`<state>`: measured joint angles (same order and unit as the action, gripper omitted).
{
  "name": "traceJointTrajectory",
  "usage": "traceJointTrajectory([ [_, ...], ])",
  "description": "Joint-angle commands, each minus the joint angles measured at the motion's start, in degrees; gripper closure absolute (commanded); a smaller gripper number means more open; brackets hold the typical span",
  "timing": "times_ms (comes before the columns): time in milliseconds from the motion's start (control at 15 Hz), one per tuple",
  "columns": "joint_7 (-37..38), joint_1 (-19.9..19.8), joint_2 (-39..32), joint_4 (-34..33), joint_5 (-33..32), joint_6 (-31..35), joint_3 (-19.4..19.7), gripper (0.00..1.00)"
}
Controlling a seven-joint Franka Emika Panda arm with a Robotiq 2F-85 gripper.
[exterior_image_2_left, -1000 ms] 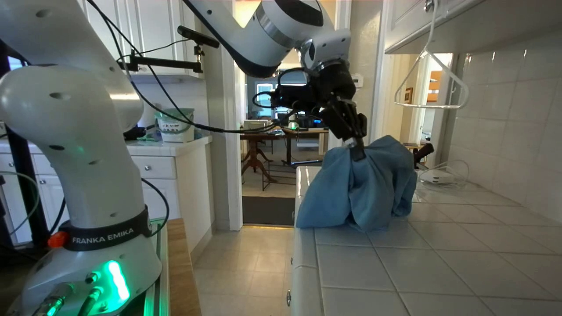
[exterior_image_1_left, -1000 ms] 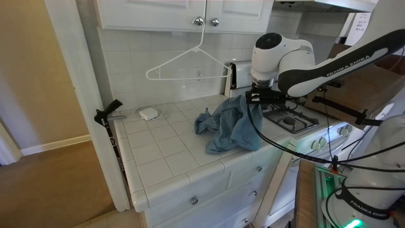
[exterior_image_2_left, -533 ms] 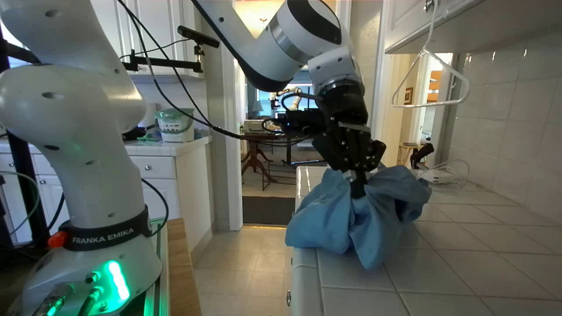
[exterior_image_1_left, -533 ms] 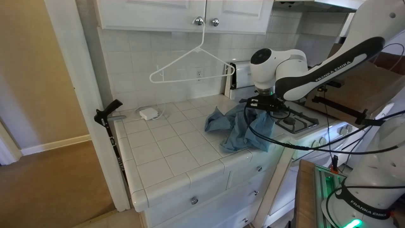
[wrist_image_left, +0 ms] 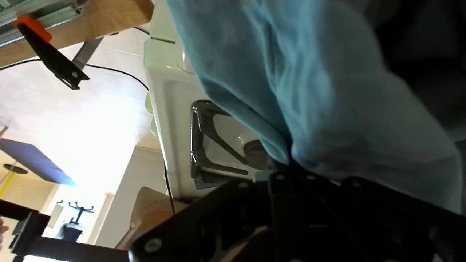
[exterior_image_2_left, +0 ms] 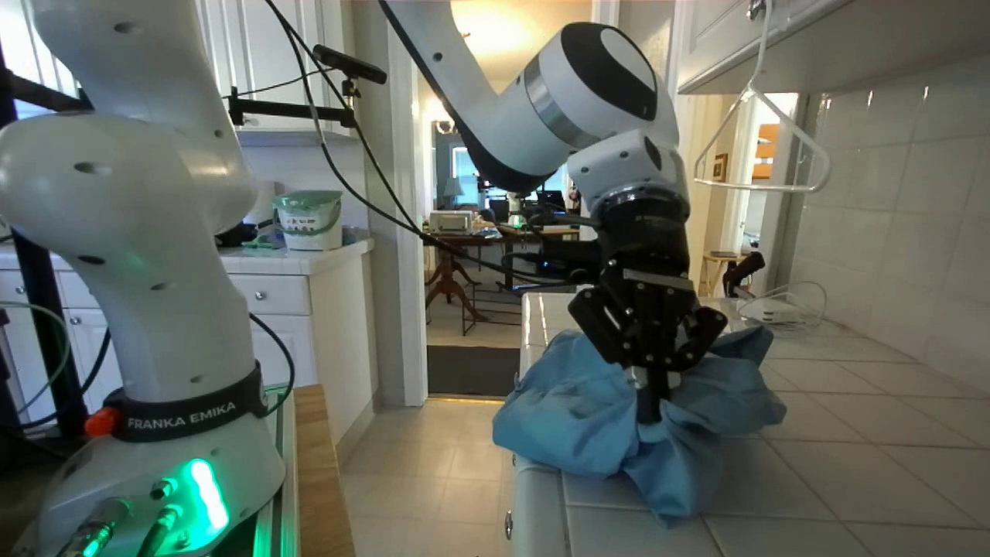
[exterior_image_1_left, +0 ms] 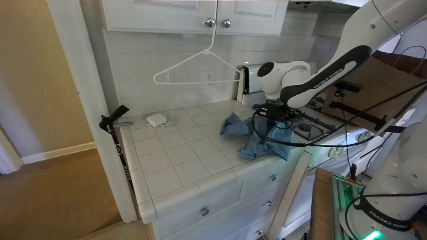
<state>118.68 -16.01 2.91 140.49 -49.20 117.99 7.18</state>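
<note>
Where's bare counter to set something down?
Tiled counter, from the blue cloth across to white box and black-handled stick, out to the front edge. Crowded: the stove end, where the tool grips the cloth and cables loop past.

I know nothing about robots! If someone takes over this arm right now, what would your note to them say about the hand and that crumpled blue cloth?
Hand: the black two-fingered hand points down, shut on a fold of the crumpled blue cloth.
Things: the cloth is bunched on the white tiled counter, near its front edge and beside the white stove. A thin white triangular hanger hangs from a round shiny cabinet knob, apart from the cloth.
Done: the cloth is gripped.
Left: letting go of it, not yet done.
</note>
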Motion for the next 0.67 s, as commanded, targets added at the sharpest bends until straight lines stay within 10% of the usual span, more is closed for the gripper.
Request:
traceJointTrajectory([
  [0, 1.04, 1.71, -5.00, -4.47, -0.69, -1.65, 1.68, 0.71],
  [600, -7.98, 9.86, 1.25, -9.95, 2.67, -10.16, -2.75, 0.09],
])
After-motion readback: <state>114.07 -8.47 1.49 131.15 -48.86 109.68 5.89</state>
